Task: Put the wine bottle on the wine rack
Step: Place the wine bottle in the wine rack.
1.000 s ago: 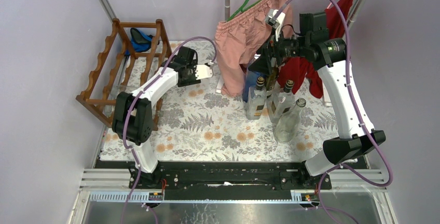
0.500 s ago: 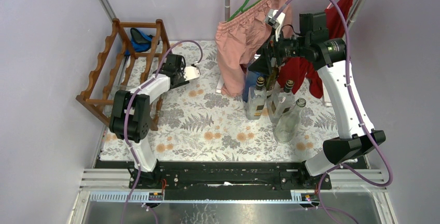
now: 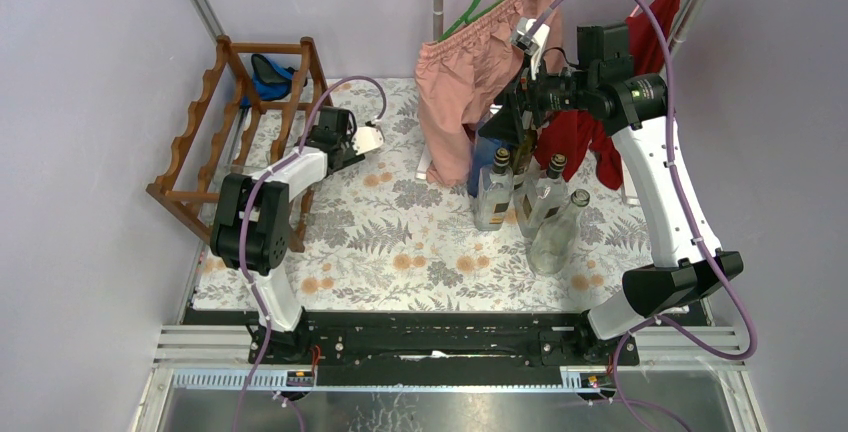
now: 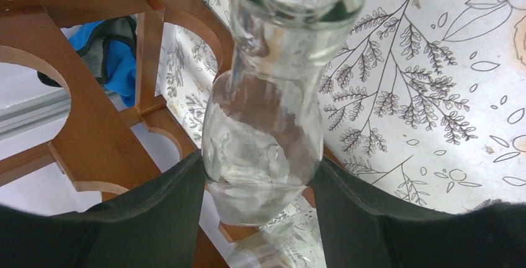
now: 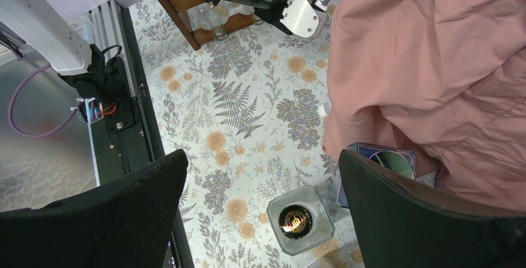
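Observation:
A clear glass wine bottle (image 4: pixel 267 125) lies between the black fingers of my left gripper (image 4: pixel 259 159), its open mouth pointing toward the camera. Both fingers press against the sides of its body. The reddish-brown wine rack (image 4: pixel 93 131) with scalloped rails is directly beneath and to the left of the bottle. From above, the left gripper (image 3: pixel 332 144) sits at the right side of the wine rack (image 3: pixel 200 122). My right gripper (image 5: pixel 263 156) hangs open high over the mat, holding nothing.
Four other glass bottles (image 3: pixel 494 192) (image 3: pixel 545 197) (image 3: pixel 558 232) stand under the right arm; one is square with a black-gold cap (image 5: pixel 299 220). Pink shorts (image 3: pixel 475 82) and a red garment (image 3: pixel 590 142) hang at the back. A blue cloth (image 3: pixel 268 77) lies behind the rack.
My left arm has drawn leftward, carrying the bottle in against the rack. Over the last half second it has barely shifted. The right arm has stayed still.

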You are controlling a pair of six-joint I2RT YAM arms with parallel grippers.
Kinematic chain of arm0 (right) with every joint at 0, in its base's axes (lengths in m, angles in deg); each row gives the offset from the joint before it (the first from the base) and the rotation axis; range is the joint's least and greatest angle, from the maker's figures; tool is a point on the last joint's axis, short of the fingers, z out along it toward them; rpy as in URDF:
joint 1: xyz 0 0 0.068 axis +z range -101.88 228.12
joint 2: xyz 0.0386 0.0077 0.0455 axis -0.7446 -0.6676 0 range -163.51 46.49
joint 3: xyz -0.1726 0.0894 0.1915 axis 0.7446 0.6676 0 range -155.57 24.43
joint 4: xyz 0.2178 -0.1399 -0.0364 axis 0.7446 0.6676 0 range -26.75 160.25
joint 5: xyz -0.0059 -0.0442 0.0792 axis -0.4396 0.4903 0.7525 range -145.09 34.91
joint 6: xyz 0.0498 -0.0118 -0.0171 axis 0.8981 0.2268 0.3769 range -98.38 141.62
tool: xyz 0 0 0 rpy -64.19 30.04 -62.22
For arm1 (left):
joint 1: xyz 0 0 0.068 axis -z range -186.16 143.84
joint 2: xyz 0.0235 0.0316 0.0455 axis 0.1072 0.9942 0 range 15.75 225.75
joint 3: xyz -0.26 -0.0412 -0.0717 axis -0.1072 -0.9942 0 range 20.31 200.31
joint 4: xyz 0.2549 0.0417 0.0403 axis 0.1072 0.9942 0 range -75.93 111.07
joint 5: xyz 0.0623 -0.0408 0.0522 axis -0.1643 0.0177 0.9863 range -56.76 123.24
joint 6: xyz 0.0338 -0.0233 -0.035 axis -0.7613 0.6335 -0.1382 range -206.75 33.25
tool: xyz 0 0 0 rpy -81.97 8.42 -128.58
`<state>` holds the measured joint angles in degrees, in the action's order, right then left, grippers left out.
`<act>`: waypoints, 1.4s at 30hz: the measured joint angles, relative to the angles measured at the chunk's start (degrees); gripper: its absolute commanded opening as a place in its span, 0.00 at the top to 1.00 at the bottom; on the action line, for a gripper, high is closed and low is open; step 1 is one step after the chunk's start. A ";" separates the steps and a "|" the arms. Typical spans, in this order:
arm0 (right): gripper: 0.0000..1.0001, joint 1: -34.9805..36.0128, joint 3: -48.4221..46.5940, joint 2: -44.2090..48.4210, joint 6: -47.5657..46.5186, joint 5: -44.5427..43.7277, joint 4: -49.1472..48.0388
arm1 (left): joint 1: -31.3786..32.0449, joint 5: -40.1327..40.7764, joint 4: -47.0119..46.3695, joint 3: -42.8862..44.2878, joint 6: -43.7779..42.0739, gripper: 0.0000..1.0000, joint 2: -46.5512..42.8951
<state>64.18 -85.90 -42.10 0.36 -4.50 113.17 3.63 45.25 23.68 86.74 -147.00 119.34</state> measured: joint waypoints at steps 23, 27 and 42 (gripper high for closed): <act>0.00 -0.02 0.17 0.37 0.00 0.07 0.00 | 0.46 -1.70 1.22 -0.50 5.33 0.21 -1.27; 0.00 -0.04 0.17 0.37 0.00 0.09 0.00 | 1.46 -1.77 1.40 -0.50 5.73 0.21 -2.97; 0.00 -0.04 -0.50 0.37 -1.38 0.50 0.98 | 9.33 -4.09 8.35 -0.24 17.84 0.21 -17.94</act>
<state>64.13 -86.40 -41.73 -1.02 -4.00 114.15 12.96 41.17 32.03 86.50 -129.16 101.39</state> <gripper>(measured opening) 0.995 0.794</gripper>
